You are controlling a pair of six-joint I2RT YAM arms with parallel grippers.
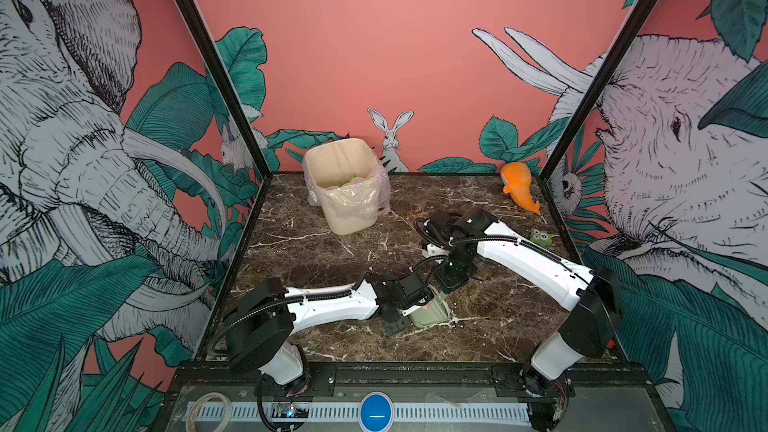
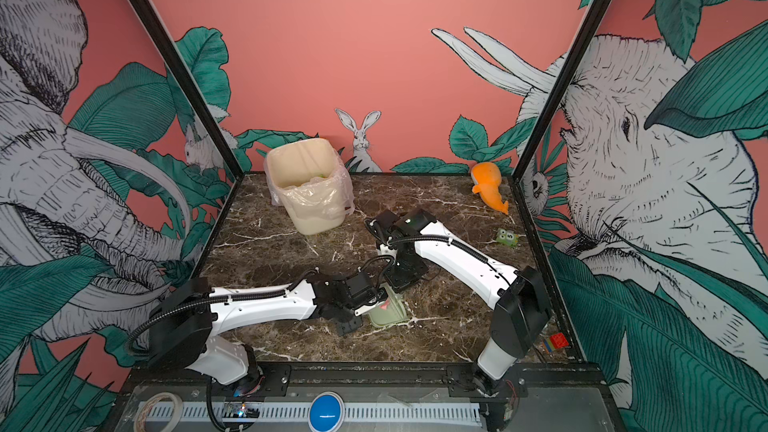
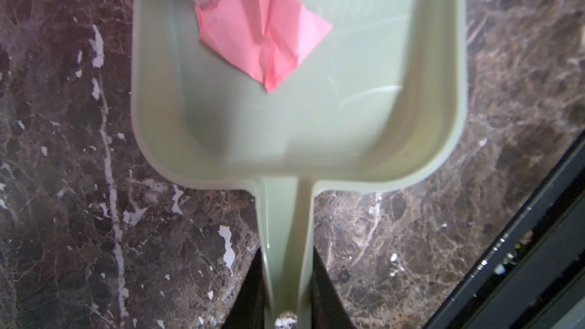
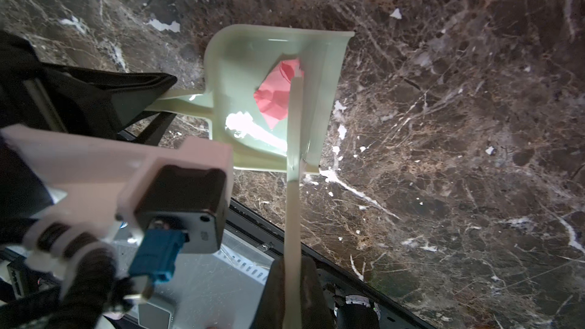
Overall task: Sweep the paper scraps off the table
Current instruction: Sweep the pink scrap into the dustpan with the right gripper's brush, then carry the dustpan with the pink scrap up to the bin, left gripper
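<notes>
Dustpan [image 3: 139, 106], near six o'clock, holds one pink scrap [image 3: 262, 36]; eleven-o'clock bin [image 1: 353, 218] holds green bits [image 1: 352, 177], seen only in top views. Left pincer [image 3: 286, 267] clamps dustpan handle [image 3: 286, 216], right pincer [image 4: 292, 280] brush handle [image 4: 292, 216].

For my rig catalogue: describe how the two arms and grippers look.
The left arm and right arm: white shells, black joints, black ribbed cable hoses tied along them. The left gripper and right gripper are black. A wrist camera sits in a white mount with a blue plug.

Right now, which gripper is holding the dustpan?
The left gripper, shut on the handle of the pale green dustpan. The right gripper grips the brush instead, bristles on the pink paper scrap in the pan.
</notes>
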